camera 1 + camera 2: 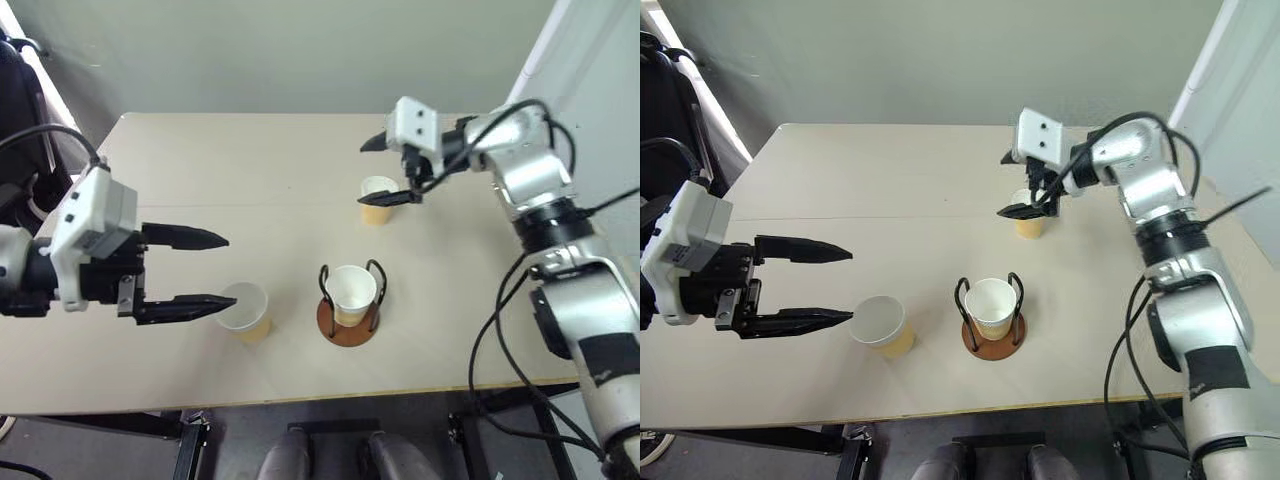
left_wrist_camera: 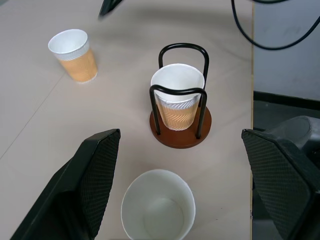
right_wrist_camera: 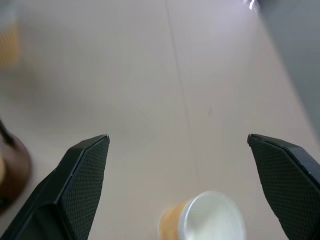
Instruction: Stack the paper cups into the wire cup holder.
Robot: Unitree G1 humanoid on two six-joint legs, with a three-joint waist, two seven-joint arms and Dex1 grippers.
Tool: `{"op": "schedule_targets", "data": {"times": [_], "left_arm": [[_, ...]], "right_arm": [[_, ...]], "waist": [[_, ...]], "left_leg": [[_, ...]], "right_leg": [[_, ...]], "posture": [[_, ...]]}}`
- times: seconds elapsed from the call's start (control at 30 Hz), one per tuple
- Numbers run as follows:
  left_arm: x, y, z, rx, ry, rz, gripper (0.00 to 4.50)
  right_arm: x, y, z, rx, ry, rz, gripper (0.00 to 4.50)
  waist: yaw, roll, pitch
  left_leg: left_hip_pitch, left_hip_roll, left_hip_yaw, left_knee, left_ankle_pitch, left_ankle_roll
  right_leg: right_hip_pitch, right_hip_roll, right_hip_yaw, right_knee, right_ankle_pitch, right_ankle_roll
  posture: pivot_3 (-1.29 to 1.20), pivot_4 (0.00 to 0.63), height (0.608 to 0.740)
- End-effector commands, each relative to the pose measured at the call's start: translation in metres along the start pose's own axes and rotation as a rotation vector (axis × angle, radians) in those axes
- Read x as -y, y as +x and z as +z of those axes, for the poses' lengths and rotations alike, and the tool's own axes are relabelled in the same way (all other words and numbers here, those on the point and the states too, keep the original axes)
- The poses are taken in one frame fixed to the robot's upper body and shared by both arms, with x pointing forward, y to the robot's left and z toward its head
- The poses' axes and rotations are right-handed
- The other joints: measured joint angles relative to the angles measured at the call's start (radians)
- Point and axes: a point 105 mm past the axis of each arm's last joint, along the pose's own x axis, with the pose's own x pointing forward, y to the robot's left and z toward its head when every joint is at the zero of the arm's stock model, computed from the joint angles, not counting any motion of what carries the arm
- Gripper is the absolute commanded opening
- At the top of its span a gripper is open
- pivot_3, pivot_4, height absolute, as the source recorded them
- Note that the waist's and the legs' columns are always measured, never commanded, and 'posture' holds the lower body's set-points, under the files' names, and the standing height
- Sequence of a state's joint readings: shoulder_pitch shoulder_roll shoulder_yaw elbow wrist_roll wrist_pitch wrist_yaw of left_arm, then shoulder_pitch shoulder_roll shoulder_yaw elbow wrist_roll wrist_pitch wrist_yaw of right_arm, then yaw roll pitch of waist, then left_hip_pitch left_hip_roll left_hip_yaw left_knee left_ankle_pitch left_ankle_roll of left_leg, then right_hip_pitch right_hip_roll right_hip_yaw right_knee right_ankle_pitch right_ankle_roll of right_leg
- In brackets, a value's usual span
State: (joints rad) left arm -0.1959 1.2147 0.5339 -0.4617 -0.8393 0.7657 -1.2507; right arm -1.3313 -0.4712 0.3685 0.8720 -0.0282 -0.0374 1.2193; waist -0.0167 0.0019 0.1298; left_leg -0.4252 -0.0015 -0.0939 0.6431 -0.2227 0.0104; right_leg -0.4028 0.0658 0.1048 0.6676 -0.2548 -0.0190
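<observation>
Three paper cups stand upright on the table. One cup [image 1: 350, 290] sits inside the wire cup holder [image 1: 350, 336], between its two black loops. A second cup [image 1: 247, 310] stands left of the holder, and my left gripper [image 1: 230, 270] hovers open just beside it; in the left wrist view this cup [image 2: 157, 210] lies between the fingers [image 2: 85, 185]. The third cup [image 1: 378, 198] stands farther back. My right gripper [image 1: 362, 173] is open over it, one fingertip in front of the cup's rim. That cup [image 3: 210, 220] shows low between the wide-spread fingers [image 3: 82, 180].
The beige table [image 1: 230, 170] has free surface at the back left. Its front edge runs just below the holder. A dark chair-like object [image 1: 20, 110] stands off the table's left edge. Black cables [image 1: 500, 330] hang along my right arm.
</observation>
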Motion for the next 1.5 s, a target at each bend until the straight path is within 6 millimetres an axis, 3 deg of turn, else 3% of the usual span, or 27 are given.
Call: {"op": "schedule_targets", "data": {"times": [0.03,0.17,0.4,0.43,0.5,0.87,0.9,1.1,1.23,1.3,1.37,1.5], "left_arm": [[0.004,-0.001,0.007,0.012,0.035,0.014,4.17],[0.011,-0.003,0.007,0.002,0.021,0.029,4.17],[0.016,-0.004,0.007,-0.009,0.011,0.042,4.17],[0.017,-0.005,0.007,-0.011,0.009,0.045,4.17],[0.016,-0.005,0.007,-0.014,0.006,0.049,4.17],[0.015,-0.006,0.006,-0.016,0.005,0.052,4.17],[0.015,-0.006,0.006,-0.016,0.005,0.051,4.17],[0.014,-0.007,0.007,-0.017,0.008,0.047,4.17],[0.016,-0.007,0.008,-0.016,0.007,0.036,4.17],[0.015,-0.007,0.006,-0.018,0.000,0.037,4.17],[0.013,-0.007,0.004,-0.019,-0.003,0.039,4.17],[0.009,-0.006,0.002,-0.019,-0.003,0.040,4.17]], "right_arm": [[0.012,0.002,-0.016,-0.112,-0.033,-0.057,4.49],[0.008,0.009,-0.046,-0.249,0.002,-0.074,4.49],[-0.002,0.018,-0.057,-0.292,0.029,-0.044,4.49],[-0.002,0.020,-0.057,-0.291,0.027,-0.049,4.32],[-0.002,0.021,-0.057,-0.297,0.016,-0.056,3.97],[0.003,0.017,-0.048,-0.259,-0.011,-0.060,0.01],[0.003,0.015,-0.046,-0.243,-0.008,-0.046,0.01],[0.010,-0.007,-0.017,-0.074,-0.027,0.006,0.01],[0.008,-0.061,0.047,0.254,-0.072,0.108,0.01],[-0.017,-0.083,0.073,0.370,-0.078,0.200,0.01],[-0.049,-0.093,0.088,0.436,-0.041,0.328,0.01],[-0.093,-0.095,0.091,0.451,0.003,0.493,0.01]], "waist": [[0.000,0.000,0.000],[-0.001,0.000,0.000],[-0.002,0.000,0.000],[-0.002,0.000,0.000],[-0.002,0.000,0.000],[-0.002,0.000,0.000],[-0.002,0.000,0.000],[-0.002,0.000,0.000],[-0.001,0.001,0.001],[0.000,0.000,0.000],[0.001,-0.002,-0.001],[-0.007,-0.002,0.000]], "left_leg": [[-0.003,0.000,0.000,0.000,0.001,-0.002],[-0.008,0.001,0.000,-0.001,0.004,-0.007],[-0.010,0.003,0.000,-0.004,0.006,-0.009],[-0.009,0.003,0.000,-0.004,0.006,-0.009],[-0.009,0.003,0.000,-0.004,0.006,-0.009],[-0.009,0.006,-0.007,-0.005,0.009,-0.015],[-0.009,0.007,-0.008,-0.005,0.010,-0.015],[-0.009,0.007,-0.010,-0.007,0.013,-0.017],[-0.011,0.006,-0.009,-0.007,0.014,-0.018],[-0.011,0.006,-0.009,-0.010,0.015,-0.019],[-0.009,0.008,-0.010,-0.011,0.019,-0.026],[0.004,0.009,-0.008,-0.012,0.021,-0.029]], "right_leg": [[-0.003,0.000,0.000,0.001,0.000,0.000],[-0.007,0.000,-0.001,-0.001,0.000,0.000],[-0.008,0.000,-0.003,-0.004,0.000,0.000],[-0.008,0.000,-0.003,-0.004,0.000,0.000],[-0.008,0.000,-0.004,-0.003,0.000,-0.001],[-0.007,-0.001,-0.021,-0.001,0.006,-0.008],[-0.007,-0.001,-0.022,-0.001,0.006,-0.009],[-0.008,-0.001,-0.024,0.000,0.007,-0.012],[-0.009,-0.001,-0.024,-0.001,0.007,-0.012],[-0.008,0.000,-0.024,-0.003,0.007,-0.012],[-0.003,0.001,-0.025,-0.007,0.007,-0.013],[0.010,0.003,-0.023,-0.012,0.004,-0.013]], "posture": [[0.00,0.150,0.740],[0.00,0.150,0.740],[0.00,0.150,0.740],[0.00,0.150,0.740],[0.00,0.150,0.740],[0.00,0.150,0.740],[0.00,0.150,0.740],[0.00,0.150,0.740],[0.00,0.150,0.740],[0.00,0.150,0.740],[0.00,0.150,0.740],[0.00,0.150,0.740]]}}
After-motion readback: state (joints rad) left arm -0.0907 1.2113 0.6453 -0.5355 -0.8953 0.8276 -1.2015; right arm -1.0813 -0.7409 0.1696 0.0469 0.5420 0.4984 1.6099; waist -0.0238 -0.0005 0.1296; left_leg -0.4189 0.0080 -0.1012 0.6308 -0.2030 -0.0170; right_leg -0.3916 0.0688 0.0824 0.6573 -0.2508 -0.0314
